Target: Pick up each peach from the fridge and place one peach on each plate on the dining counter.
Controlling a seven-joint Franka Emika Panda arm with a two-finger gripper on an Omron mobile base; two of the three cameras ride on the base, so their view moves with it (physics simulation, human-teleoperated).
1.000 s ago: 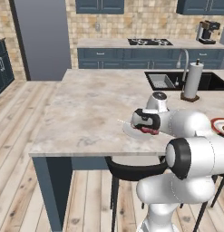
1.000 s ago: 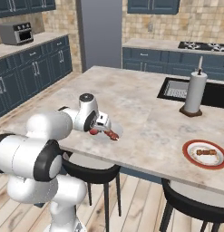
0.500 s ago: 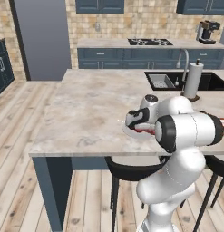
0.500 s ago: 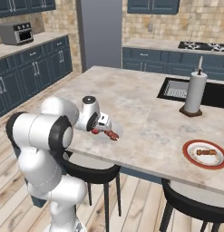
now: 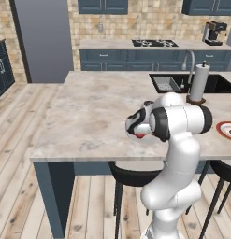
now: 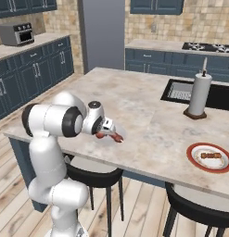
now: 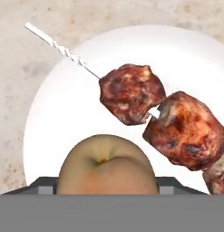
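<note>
1. The gripper sits low over the near edge of the dining counter, just above a pale plate. In the hand view its fingers show on either side of the fruit, but I cannot tell whether the jaws are clamped on it or clear of it.
2. A peach lies right at the gripper, at the bottom of the hand view, its stem dimple turned toward the camera. It is over the near part of the pale plate; whether it rests on the plate or is held just above cannot be told.
3. On the same plate, beside the peach, lies a skewer of browned meat, its thin white stick pointing out past the plate's rim. In the right base view the meat pokes out from under the gripper.
4. Well apart along the counter, a second plate with an orange-red rim holds another piece of brown food.
5. Farther back on the counter stand a paper towel roll and, next to it, the inset black sink.
6. Black stools are tucked under the counter's near edge.
</note>
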